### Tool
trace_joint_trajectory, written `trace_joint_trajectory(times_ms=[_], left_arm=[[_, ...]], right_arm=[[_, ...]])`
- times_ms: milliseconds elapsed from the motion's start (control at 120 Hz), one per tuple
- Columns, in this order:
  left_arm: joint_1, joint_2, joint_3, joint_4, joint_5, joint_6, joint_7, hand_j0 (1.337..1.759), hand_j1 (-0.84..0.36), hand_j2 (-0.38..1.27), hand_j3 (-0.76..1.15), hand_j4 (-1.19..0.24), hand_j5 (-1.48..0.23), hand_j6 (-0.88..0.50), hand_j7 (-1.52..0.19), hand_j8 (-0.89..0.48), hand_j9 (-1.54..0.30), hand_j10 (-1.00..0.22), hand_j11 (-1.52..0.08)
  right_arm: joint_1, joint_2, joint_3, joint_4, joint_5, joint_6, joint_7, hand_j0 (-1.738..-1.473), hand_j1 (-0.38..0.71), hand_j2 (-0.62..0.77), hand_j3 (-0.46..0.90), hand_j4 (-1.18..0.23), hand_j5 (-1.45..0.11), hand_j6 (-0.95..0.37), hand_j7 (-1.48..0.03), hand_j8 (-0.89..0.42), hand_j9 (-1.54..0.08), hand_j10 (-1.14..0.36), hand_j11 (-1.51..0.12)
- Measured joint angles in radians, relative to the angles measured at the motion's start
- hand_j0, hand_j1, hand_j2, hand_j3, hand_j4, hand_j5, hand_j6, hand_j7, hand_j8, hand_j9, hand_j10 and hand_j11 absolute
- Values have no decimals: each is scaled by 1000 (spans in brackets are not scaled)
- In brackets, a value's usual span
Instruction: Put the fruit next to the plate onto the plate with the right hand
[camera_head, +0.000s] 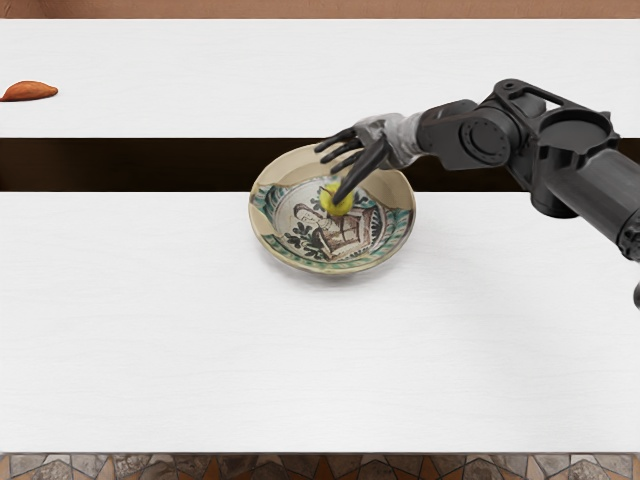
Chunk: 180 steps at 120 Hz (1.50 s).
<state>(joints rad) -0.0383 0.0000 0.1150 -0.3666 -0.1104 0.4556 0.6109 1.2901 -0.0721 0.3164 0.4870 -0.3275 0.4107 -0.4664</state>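
A small yellow fruit (335, 200) lies inside the patterned ceramic plate (390, 235), a little back of its centre. My right hand (347, 165) hovers over the plate's far rim, its arm coming in from the right edge. The fingers are spread and extended. Upper fingers (335, 146) point left, and one dark finger reaches down so that its tip overlaps the fruit's right side. Whether that fingertip touches the fruit I cannot tell. No finger wraps around the fruit. The left arm does not show.
The plate sits at the back edge of the near white table (300, 350), overhanging a dark gap (130, 165). Beyond the gap stands a second white surface (250, 75) with an orange-brown object (28, 91) at its far left.
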Motion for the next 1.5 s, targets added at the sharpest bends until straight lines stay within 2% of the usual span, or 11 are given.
trace_joint_trajectory(times_ms=[125, 200, 317, 425, 558, 683, 850, 1017, 1267, 1500], left_arm=[[0, 0, 0, 0, 0, 0, 0, 1658, 335, 2, 0, -12, -15, -12, -15, -12, -15, -12, -15], [0, 0, 0, 0, 0, 0, 0, 1658, 335, 2, 0, -12, -15, -12, -15, -12, -15, -12, -15], [0, 0, 0, 0, 0, 0, 0, 1658, 335, 2, 0, -12, -15, -12, -15, -12, -15, -12, -15], [0, 0, 0, 0, 0, 0, 0, 1658, 335, 2, 0, -12, -15, -12, -15, -12, -15, -12, -15], [0, 0, 0, 0, 0, 0, 0, 1658, 335, 2, 0, -12, -15, -12, -15, -12, -15, -12, -15], [0, 0, 0, 0, 0, 0, 0, 1658, 335, 2, 0, -12, -15, -12, -15, -12, -15, -12, -15], [0, 0, 0, 0, 0, 0, 0, 1658, 335, 2, 0, -12, -15, -12, -15, -12, -15, -12, -15], [-1, 0, 0, 0, 0, 0, 0, 1658, 335, 2, 0, -12, -15, -12, -15, -12, -15, -12, -15], [-21, 0, 0, 0, 0, 0, 0, 1658, 335, 2, 0, -12, -15, -12, -15, -12, -15, -12, -15], [-21, 0, 0, 0, 0, 0, 0, 1658, 335, 2, 0, -12, -15, -12, -15, -12, -15, -12, -15]], right_arm=[[-3, -30, 9, -1, 20, 12, 0, -1658, -171, 119, 0, -185, -255, -146, -246, -130, -256, -173, -256], [-1, -80, 24, 0, 35, 86, 7, -1658, -226, 83, 0, -128, -176, -101, -171, -90, -177, -120, -177], [-17, -180, 121, 0, 54, 163, 83, -1658, -280, 47, 0, -72, -100, -57, -96, -51, -100, -67, -100], [-58, -222, 172, 1, 80, 187, 166, -1658, -308, 28, 0, -42, -59, -33, -57, -29, -59, -39, -59], [-126, -239, 192, 1, 119, 197, 207, -1658, -328, 15, 0, -22, -30, -16, -30, -15, -31, -20, -31], [-166, -276, 198, 1, 163, 199, 218, -1658, -338, 8, 0, -12, -16, -9, -16, -8, -17, -10, -17], [-263, -311, 263, 2, 217, 200, 222, -1658, -345, 4, 0, -5, -7, -3, -7, -3, -7, -4, -7], [-331, -415, 287, 9, 272, 200, 222, -1658, -347, 2, 0, -1, -3, 0, -3, 0, -3, -1, -3], [-380, -536, 306, 27, 306, 200, 223, -1658, -349, 2, 0, 0, -1, 2, -1, 2, -1, 1, -1], [-423, -598, 345, 36, 309, 200, 223, -1658, -349, 1, 0, 0, 0, 3, 0, 3, 0, 2, 0]])
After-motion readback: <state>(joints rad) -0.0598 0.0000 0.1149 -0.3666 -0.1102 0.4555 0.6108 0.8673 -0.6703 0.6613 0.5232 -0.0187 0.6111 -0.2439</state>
